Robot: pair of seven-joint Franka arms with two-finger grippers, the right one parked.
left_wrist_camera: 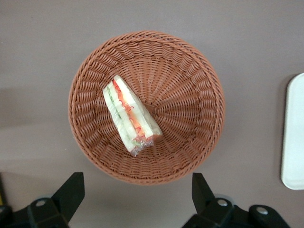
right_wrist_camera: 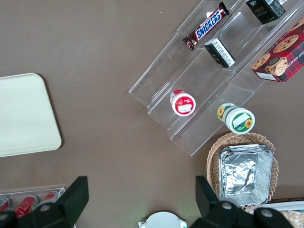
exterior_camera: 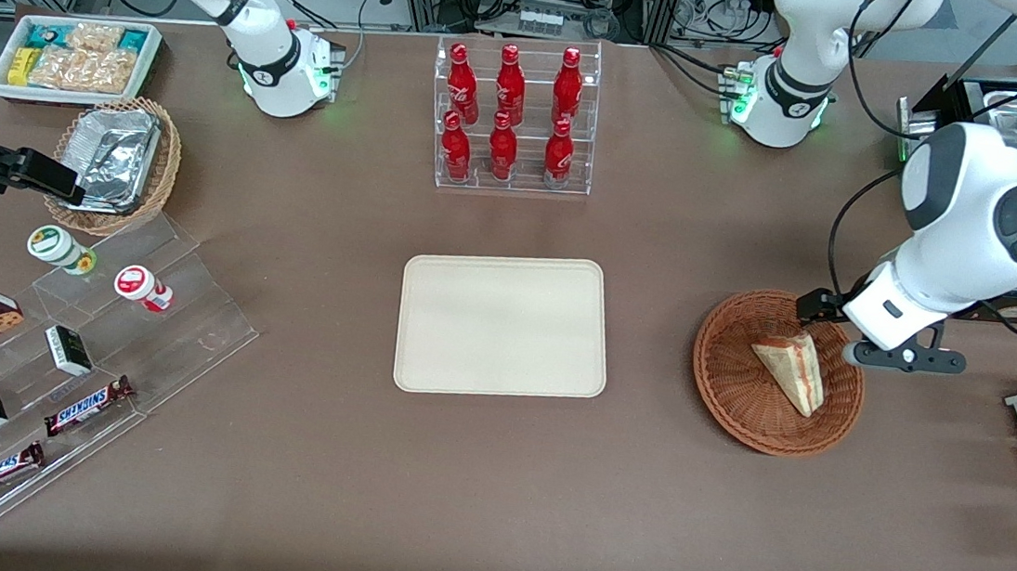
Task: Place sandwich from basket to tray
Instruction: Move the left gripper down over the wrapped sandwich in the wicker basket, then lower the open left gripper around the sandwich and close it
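Fingers spread wide, we held our gripper (left_wrist_camera: 135,192) empty above the basket (left_wrist_camera: 199,71), apparently touching nothing; the sandwich (left_wrist_camera: 130,116) lay inside it.

A brown table (exterior_camera: 284,488) carries a cream tray (exterior_camera: 503,325) at center, with a reddish wicker basket (exterior_camera: 728,381) at its 3 o'clock and a clear rack of red bottles (exterior_camera: 513,118) at 12 o'clock. The gripper (left_wrist_camera: 137,199), fingers spread, hangs above the basket's edge.
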